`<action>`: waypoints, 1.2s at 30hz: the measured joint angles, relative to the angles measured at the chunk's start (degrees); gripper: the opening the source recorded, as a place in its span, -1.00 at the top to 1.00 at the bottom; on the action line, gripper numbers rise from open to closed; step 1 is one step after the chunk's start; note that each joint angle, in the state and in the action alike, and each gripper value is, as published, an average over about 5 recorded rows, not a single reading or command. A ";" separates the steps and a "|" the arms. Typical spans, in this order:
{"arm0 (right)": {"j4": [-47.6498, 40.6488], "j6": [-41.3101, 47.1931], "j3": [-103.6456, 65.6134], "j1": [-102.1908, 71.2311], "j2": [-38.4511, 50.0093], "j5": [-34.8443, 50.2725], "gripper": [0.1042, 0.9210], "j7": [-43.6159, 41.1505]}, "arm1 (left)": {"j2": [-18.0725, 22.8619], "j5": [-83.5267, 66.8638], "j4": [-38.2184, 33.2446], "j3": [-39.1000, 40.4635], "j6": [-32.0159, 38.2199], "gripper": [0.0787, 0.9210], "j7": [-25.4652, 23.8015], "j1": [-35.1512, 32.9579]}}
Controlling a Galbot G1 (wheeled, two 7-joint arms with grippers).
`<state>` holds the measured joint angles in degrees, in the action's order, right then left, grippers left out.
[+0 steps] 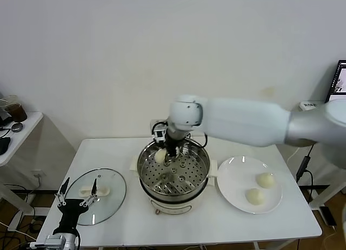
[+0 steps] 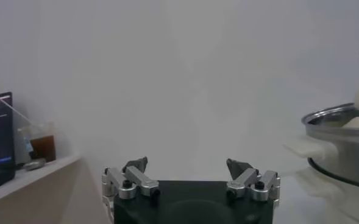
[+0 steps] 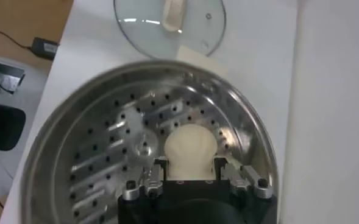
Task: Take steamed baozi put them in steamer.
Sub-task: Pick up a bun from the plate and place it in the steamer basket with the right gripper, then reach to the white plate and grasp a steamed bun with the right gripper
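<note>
The steel steamer (image 1: 201, 169) stands mid-table, and its perforated tray (image 3: 94, 158) fills the right wrist view. My right gripper (image 1: 172, 150) reaches into its back left part, shut on one pale baozi (image 1: 160, 155). In the right wrist view the bun (image 3: 191, 146) sits between both fingers (image 3: 159, 167), just over the tray. Two more baozi (image 1: 265, 180) (image 1: 253, 196) lie on the white plate (image 1: 235, 177) right of the steamer. I see a fourth bun in the steamer. My left gripper (image 1: 77, 194) is open and empty at the table's front left, and its view shows the steamer's rim (image 2: 337, 115).
The round glass lid (image 1: 111, 198) with its white handle lies flat left of the steamer, under the left gripper; it also shows in the right wrist view (image 3: 149, 18). A side table with a cup (image 1: 16, 110) stands far left. A wall is behind the table.
</note>
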<state>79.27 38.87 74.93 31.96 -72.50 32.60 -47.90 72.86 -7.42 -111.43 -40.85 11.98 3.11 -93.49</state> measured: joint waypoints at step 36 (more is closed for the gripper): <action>5.19 -2.25 -0.34 4.51 9.87 -4.43 -0.76 -11.38 | -1.24 -0.08 0.80 0.37 -0.17 -0.77 -0.11 1.84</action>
<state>84.46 36.62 74.59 36.48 -62.63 28.17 -59.27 71.62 -7.50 -110.63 -40.48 11.81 2.99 -91.65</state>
